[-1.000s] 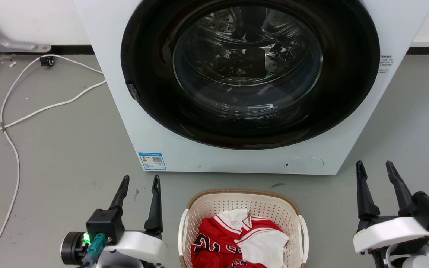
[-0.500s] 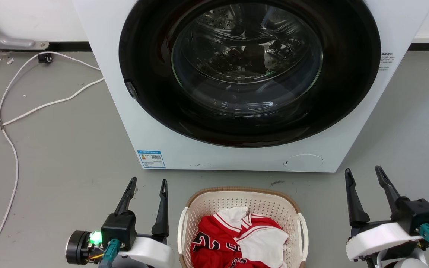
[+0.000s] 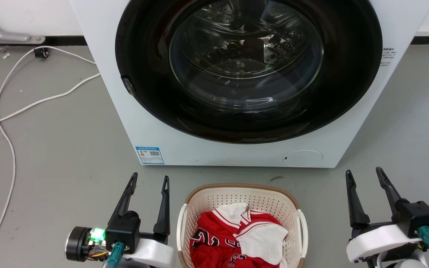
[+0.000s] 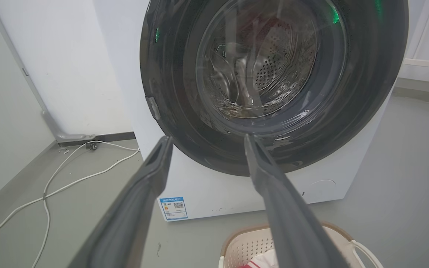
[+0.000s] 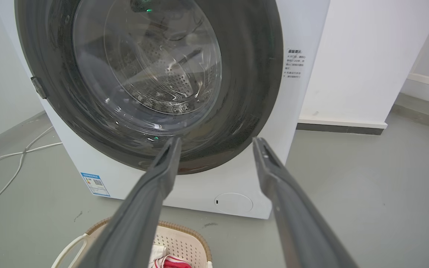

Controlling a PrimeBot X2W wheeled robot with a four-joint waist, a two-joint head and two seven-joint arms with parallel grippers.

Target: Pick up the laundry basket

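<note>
Left tool (image 3: 151, 176) has its two dark fingers spread with nothing between them and sits at 9 o'clock of the laundry basket (image 3: 214, 199), just beside it but apart from the near white handle (image 3: 179, 227); the right tool (image 3: 363, 171) is likewise spread and empty at 3 o'clock of the basket, set further out, with a strip of bare floor (image 3: 62, 156) between it and the other handle (image 3: 304, 227). The basket rests on the floor at 6 o'clock of the head view, red and white clothing (image 3: 218, 238) heaped inside it, and the white washing machine (image 3: 214, 154) stands at 12 o'clock of it across a gap of floor. Both pairs of fingers point toward 12 o'clock, at the washer's round door and not at the basket, and in each wrist view the basket shows low at the bottom edge, beneath the fingers. As I judge it, the task is barely begun: the arms flank the basket, but nothing is gripped and the basket has not yet left the floor. Nearly all of the work is left: bring each tool inward and down to a handle or the rim, close on both sides, then lift evenly so the load does not tip. The right tool looks to have the longer way to go
</note>
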